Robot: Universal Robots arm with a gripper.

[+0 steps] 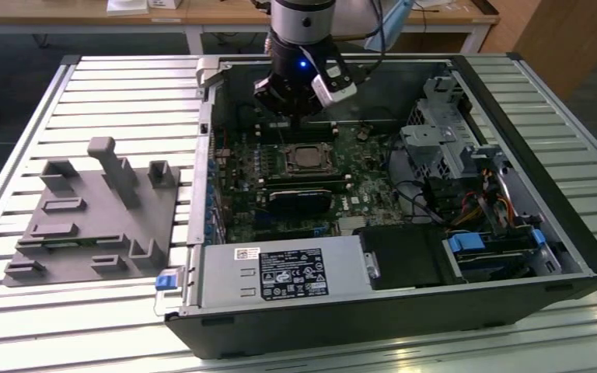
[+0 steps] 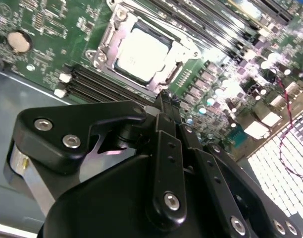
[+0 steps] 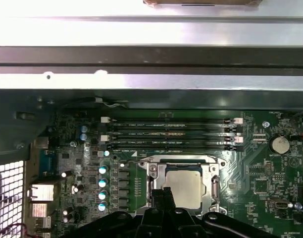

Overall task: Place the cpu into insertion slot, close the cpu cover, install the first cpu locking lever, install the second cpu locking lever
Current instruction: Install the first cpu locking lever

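The robot's black two-fingered end effector [image 2: 165, 99] hangs inside the open black desktop computer case [image 1: 547, 256] that lies on the slatted aluminium table [image 1: 112, 93]. Its fingers are together and grip nothing, and their tips sit just beside the edge of the socket that faces the long narrow black memory slots [image 3: 169, 134]. The small flat square cpu with its dull grey metal top [image 3: 183, 184] is already seated in the square silver-rimmed insertion slot [image 2: 174, 74] on the green circuit board [image 3: 260, 168]. The thin silvery cpu cover frame [image 2: 109, 44] appears to lie flat around it, with the chip showing through its window. Placing and covering therefore look done, and the work in hand is probably a locking lever. The levers are too fine here to tell whether either is latched. To do this well, the joined fingertips should act as a single pusher: bear on the lever's free end, not on the cover or the chip. The lever should be swept down and sideways under its hook in one slow arc. The tips should stay clear of the memory slots close behind and of the small capacitors beside the socket. If the fingertips slip off the wire, they could scrape the board.
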